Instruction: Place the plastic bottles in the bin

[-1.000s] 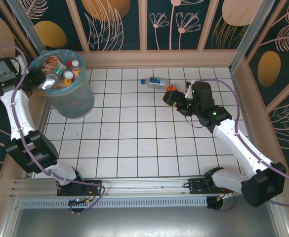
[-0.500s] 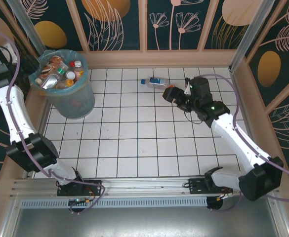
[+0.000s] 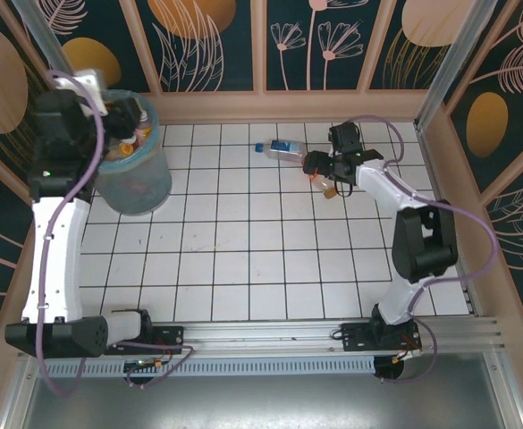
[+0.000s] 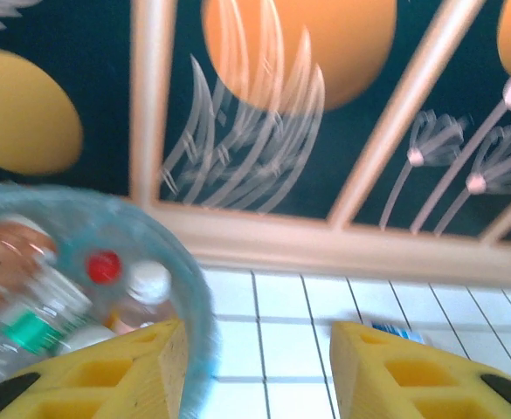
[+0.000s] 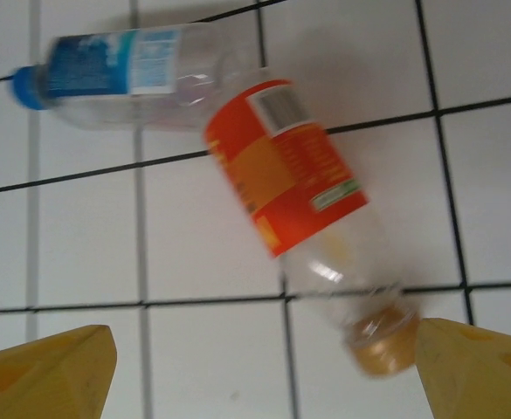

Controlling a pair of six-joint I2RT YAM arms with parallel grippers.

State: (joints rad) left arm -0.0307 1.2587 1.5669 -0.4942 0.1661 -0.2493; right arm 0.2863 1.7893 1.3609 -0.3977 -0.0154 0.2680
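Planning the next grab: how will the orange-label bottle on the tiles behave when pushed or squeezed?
The orange-label bottle lies on its side, so a push would probably roll it. It looks empty: likely light, and may dent when squeezed. It seems to touch the blue-label bottle, which might shift too.

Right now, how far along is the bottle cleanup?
Mostly done: several bottles sit in the bin. Nothing is in hand: the left gripper is open beside the bin's rim, and the right gripper hangs open over the orange-label bottle. Left to do: that bottle and the blue-label bottle touching it, both lying on the tiles.
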